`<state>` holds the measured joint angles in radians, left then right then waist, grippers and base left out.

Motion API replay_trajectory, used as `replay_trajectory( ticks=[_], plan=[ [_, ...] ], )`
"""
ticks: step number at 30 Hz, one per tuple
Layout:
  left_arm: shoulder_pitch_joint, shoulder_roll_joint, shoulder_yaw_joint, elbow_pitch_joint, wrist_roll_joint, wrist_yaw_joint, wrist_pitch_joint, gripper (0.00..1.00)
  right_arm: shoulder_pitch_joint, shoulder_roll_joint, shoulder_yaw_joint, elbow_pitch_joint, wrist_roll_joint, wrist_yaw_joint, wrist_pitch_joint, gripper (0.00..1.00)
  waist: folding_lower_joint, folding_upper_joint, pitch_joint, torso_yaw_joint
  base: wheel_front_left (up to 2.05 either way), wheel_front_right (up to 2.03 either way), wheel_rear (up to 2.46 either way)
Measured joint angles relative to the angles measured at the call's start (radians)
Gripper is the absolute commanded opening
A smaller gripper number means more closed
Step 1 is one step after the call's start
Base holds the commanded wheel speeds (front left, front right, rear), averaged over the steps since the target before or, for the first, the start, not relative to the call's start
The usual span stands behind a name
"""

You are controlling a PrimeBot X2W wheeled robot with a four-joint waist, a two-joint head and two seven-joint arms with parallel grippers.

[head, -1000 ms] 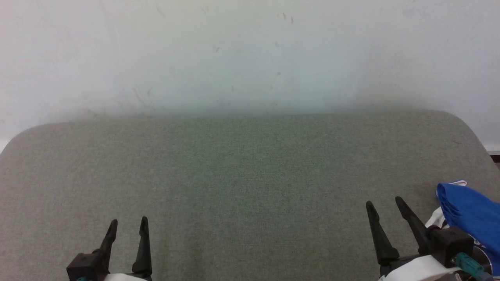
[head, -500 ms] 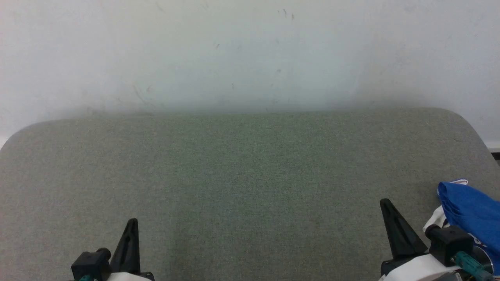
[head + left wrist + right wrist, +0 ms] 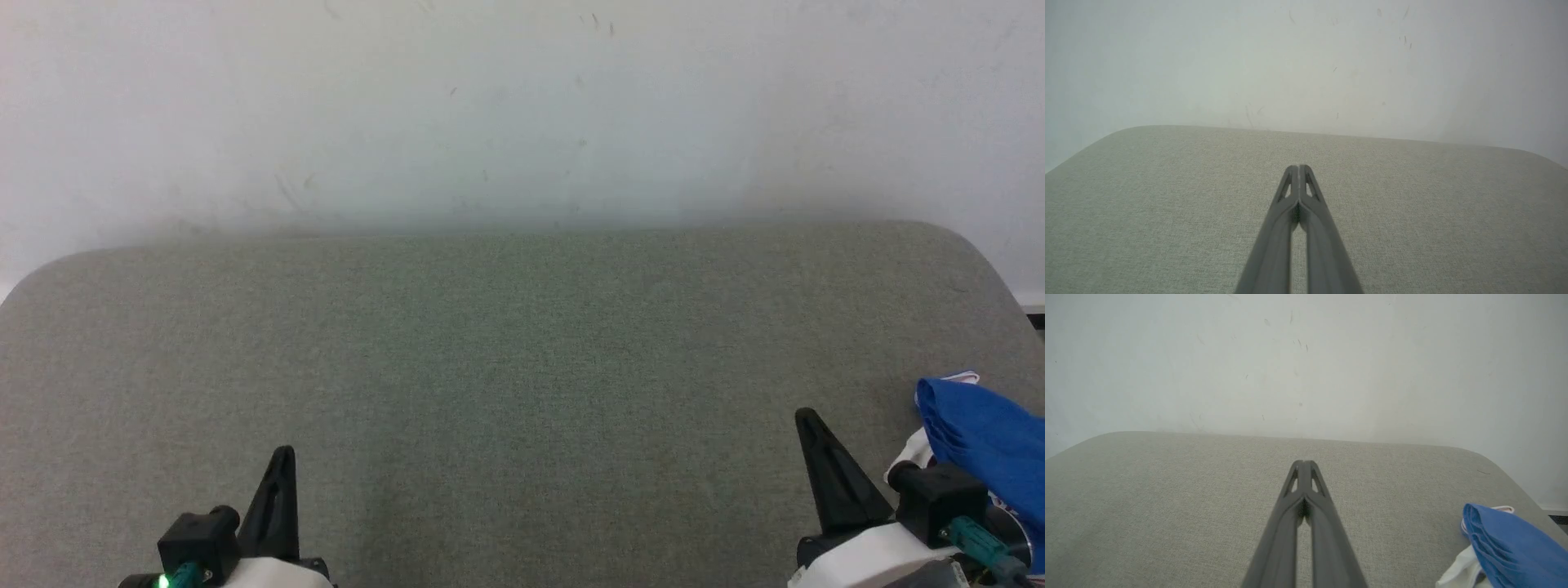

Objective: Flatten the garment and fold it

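Note:
The garment [image 3: 984,445], a bunched royal-blue shirt with a bit of white cloth under it, lies at the right edge of the grey padded surface [image 3: 522,359]; it also lies at the lower right of the right wrist view as the garment [image 3: 1506,547]. My right gripper [image 3: 807,418] is shut with nothing in it, just left of the garment and apart from it; its own view has the right gripper [image 3: 1303,462] with tips pressed together. My left gripper [image 3: 283,452] is shut and empty at the lower left, and the left gripper [image 3: 1298,167] has its tips closed over bare fabric.
A pale wall [image 3: 522,114] with small scuff marks rises right behind the padded surface. The surface has rounded far corners, and its right edge [image 3: 1000,282] falls away close to the garment.
Both grippers have gone from open to shut, with nothing caught between the fingers. The head view has shifted slightly; the garment lies where it was.

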<state>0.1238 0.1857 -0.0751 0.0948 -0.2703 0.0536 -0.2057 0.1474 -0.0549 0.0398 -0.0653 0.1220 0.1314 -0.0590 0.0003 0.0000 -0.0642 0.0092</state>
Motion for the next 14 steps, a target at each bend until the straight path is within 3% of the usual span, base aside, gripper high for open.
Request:
replay_trajectory(
  ticks=[14],
  plan=[
    [-0.011,-0.021,0.009,-0.013,0.037,-0.005,0.026,0.00,-0.019,0.000,-0.003,0.009,-0.017,0.000,0.006,0.00,-0.0001,0.0000,0.009,-0.001,0.00,0.00,0.00]
  ],
)
